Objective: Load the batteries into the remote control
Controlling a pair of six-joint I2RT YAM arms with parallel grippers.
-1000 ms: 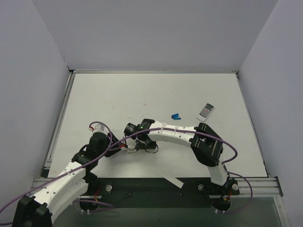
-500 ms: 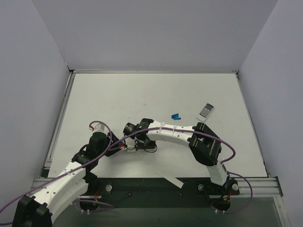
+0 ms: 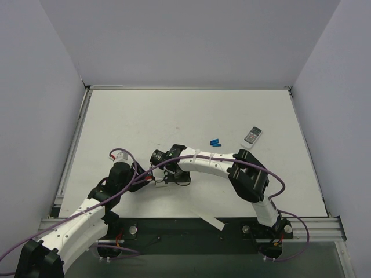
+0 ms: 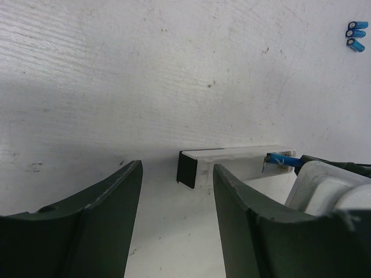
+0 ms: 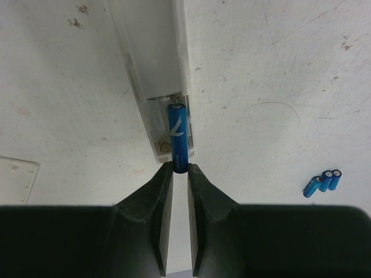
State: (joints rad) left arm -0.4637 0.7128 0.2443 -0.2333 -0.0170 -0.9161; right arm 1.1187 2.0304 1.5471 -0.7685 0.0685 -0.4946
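**Battery pinched at its end, partly in the compartment**

Right fingers point(image 5: 168, 176) are closed on the near end of one blue battery point(image 5: 178, 136). Its far part lies in the open compartment of the remote control point(image 5: 152, 52), straight ahead of the fingertips. Left fingers point(image 4: 232, 191) stand apart and hold nothing. The dark end of the remote lies on the table point(image 4: 116, 58) just ahead of the gap between them.

The battery is, I judge, light, rigid and smooth, so a pinch at the end alone may let it swivel. A hold nearer its middle would be surer, but the compartment walls leave little room. The remote also looks light and may slide when pushed, so clamping its narrow sides seems best.

The right wrist view shows the compartment from above, and three spare batteries point(image 5: 322, 182) to the right of the fingers. The left wrist view gives the side profile. In the top view the arms hide the insertion, but only there is a wider remote point(image 3: 251, 135) visible, well beyond the fingers.
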